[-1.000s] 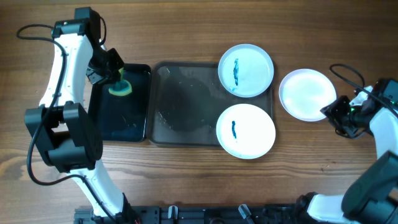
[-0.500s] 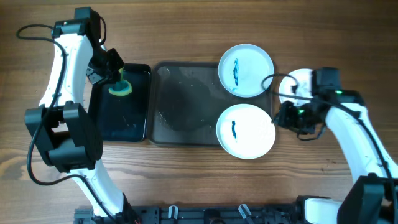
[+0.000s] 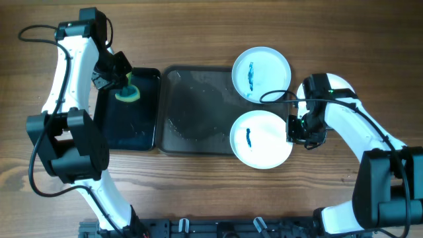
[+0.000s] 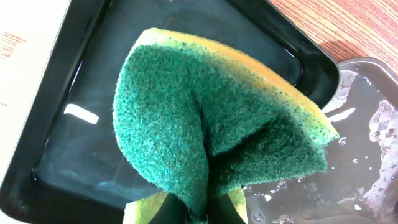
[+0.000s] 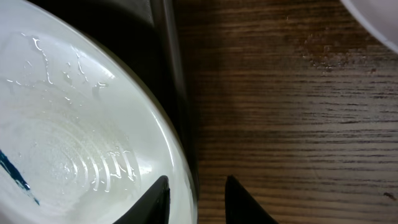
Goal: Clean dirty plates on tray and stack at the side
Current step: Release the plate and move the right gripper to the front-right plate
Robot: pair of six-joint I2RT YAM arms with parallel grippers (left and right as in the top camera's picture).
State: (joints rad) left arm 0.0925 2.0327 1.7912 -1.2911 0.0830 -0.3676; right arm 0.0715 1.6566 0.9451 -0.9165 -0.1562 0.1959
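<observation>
Two plates lie on the right part of the dark tray (image 3: 192, 106): a far plate (image 3: 261, 74) and a near plate (image 3: 261, 139), each with a blue smear. A third plate (image 5: 379, 12) lies on the wood to the right, mostly under my right arm in the overhead view. My right gripper (image 3: 295, 129) (image 5: 196, 193) is open at the near plate's (image 5: 74, 137) right rim, one finger over the plate, the other over the wood. My left gripper (image 3: 122, 79) (image 4: 208, 208) is shut on a green and yellow sponge (image 4: 211, 112), folded between the fingers.
A smaller black tray (image 3: 129, 125) with water in it sits against the big tray's left side, under the sponge. The big tray's left part is wet. Bare wood (image 5: 292, 112) lies between the tray's rim (image 5: 165, 56) and the third plate.
My right arm has swung in from the far right, across the third plate, to the near plate's right rim, and its jaws have narrowed. The left arm and sponge have not moved.
</observation>
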